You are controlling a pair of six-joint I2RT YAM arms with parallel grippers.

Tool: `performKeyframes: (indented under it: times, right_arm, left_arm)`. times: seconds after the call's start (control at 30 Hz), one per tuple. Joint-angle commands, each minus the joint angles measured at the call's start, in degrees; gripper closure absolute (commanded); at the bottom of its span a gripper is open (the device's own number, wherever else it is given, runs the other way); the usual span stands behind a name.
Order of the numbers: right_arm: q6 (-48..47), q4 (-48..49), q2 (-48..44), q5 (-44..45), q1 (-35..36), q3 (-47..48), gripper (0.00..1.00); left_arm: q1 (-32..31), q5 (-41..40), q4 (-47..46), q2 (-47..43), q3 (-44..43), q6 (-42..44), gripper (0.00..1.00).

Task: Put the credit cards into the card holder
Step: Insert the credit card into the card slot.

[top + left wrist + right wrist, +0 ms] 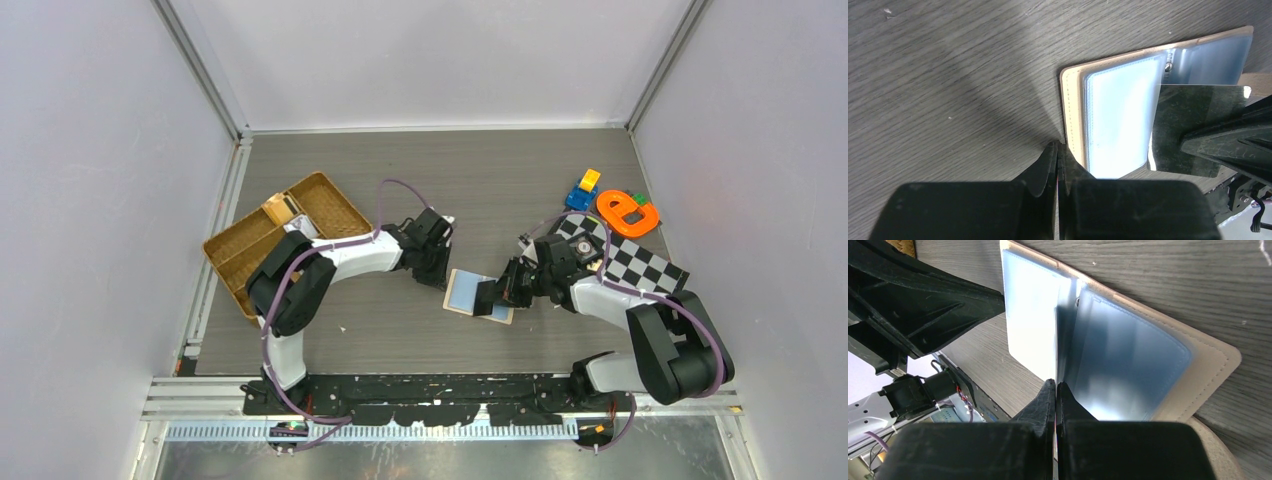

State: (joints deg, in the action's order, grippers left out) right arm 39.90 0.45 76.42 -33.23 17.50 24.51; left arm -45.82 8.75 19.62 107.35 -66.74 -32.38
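The credit card (1190,127), dark and glossy, is pinched by its near edge between the pressed-together fingers of the right gripper (1055,386). In the right wrist view the card runs edge-on, straight up from the fingertips. This puts its free edge over the central fold of the card holder (1210,362). The hold appears chosen to leave most of the card clear for entry into a pocket.

In the left wrist view the card stands at the right of the frame. It overlaps the right margin of a clear plastic pocket (1120,117) and is tilted off the table. No part of it can be seen inside a pocket, so insertion is judged not yet done.

The left gripper (1058,150) is closed, finger against finger. Its tips rest at the lower left edge of the holder's beige cover, at the bottom centre of that view. The pictures do not show whether the tips nip the cover rim or only press beside it. The likely purpose is to steady the holder against the push of the card.

The card holder lies open and flat on the grey wood-grain table (948,75), pockets upward. In the top view it sits at the centre of the frame, between the two grippers.
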Motion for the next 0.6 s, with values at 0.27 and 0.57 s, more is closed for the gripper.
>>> performKeyframes:
  times: [0.27,0.57]
  right_arm:
    - [-1.47,5.90,-0.54,2.39,-0.19,-1.17,1.00]
    - [0.23,12.43,-0.09,2.18,-0.21,-3.28,1.00]
  left_arm:
    - [-0.32,-4.63,4.12,3.13,0.18,2.16,1.00]
    - [-0.32,-4.59,3.90,2.59,0.64,2.08,1.00]
